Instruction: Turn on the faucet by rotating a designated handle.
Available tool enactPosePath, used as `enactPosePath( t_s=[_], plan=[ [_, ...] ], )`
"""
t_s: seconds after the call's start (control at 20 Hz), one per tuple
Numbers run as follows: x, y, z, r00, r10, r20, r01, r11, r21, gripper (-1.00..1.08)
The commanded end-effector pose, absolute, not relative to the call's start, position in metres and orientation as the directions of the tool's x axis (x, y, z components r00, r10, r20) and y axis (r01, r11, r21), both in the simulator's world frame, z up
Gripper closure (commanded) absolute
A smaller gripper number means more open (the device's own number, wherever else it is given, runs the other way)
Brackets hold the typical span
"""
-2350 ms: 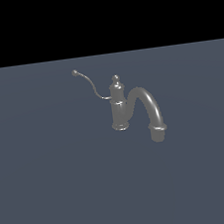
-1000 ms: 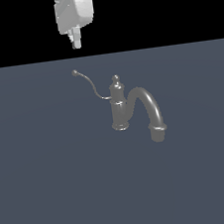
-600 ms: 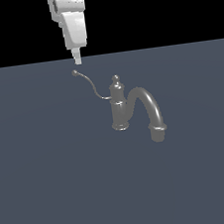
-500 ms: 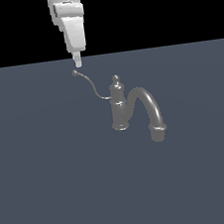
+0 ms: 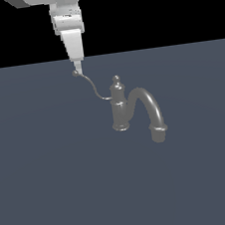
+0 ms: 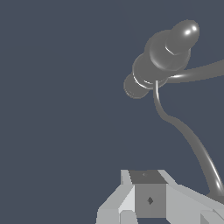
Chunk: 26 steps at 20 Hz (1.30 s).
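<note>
The dark grey surface (image 5: 55, 192) carries a single fixture, the faucet (image 5: 120, 108), which stands upright near the middle of the exterior view, its column topped by a knob finial and its thick gooseneck spout (image 5: 149, 107) arching down toward the exterior view's right. The white arm descends from the top of the frame, and its gripper (image 5: 78, 69) points straight down, the tip sitting right at the ball end of the handle (image 5: 93, 87). That handle is a thin curved lever that leaves the column just below the finial and sweeps up and out toward the exterior view's left. From the exterior view the fingers appear drawn together into one narrow tip, touching or just above the ball; contact cannot be confirmed. The wrist view shows the lever (image 6: 188, 135) running from the column to pass close beside the fingers (image 6: 148, 197), not between them, and whether they are shut cannot be told with certainty. Assessment: the approach to the handle is essentially complete, while no rotation is evident; the whole sideways push of the lever around the column remains outstanding.
</note>
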State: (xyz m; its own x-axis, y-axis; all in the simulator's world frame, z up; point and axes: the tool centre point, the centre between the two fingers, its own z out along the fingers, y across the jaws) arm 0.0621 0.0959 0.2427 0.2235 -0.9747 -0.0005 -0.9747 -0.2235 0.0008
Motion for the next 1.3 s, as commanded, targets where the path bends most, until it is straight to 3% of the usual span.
enactPosePath(
  t_s=[0.0, 1.25],
  plan=[
    [0.063, 0.096, 0.242, 0.219, -0.976, 0.000, -0.976, -0.219, 0.000, 1.08],
    [-0.001, 0.080, 0.242, 0.220, -0.976, 0.000, -0.976, -0.220, 0.000, 1.08]
  ],
)
